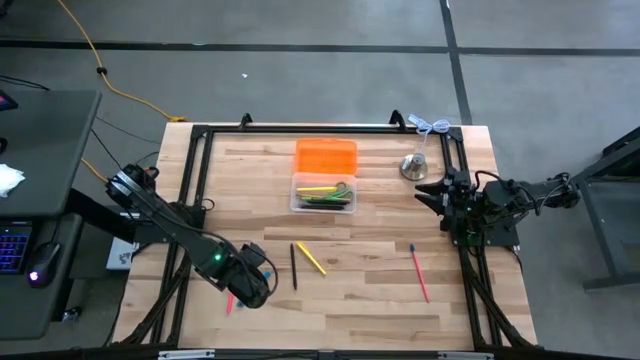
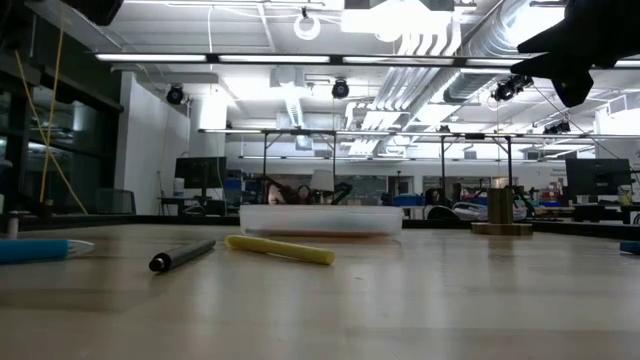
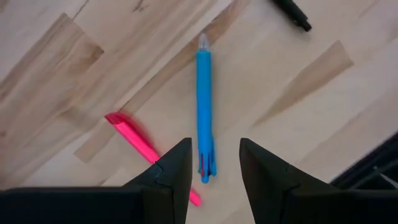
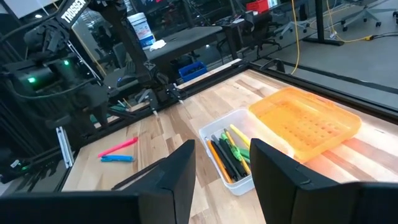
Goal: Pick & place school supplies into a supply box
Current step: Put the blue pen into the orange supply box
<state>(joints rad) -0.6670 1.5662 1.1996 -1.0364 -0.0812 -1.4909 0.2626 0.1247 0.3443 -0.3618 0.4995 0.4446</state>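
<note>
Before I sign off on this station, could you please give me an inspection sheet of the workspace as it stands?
Surface: wooden table, inside a black frame.
Job's things: clear supply box holds pens and green scissors; black pen, yellow marker, red pencil, blue pen and pink marker lie loose.
Clutter: orange lid touching the box's far side; silver bell.
Grippers: left gripper open, hovering over the blue pen; right gripper open, at the table's right edge, holding nothing.
Cables: yellow cable on the floor; white cord at the frame's far corner.
Surroundings: desk with keyboard left of the table.
</note>
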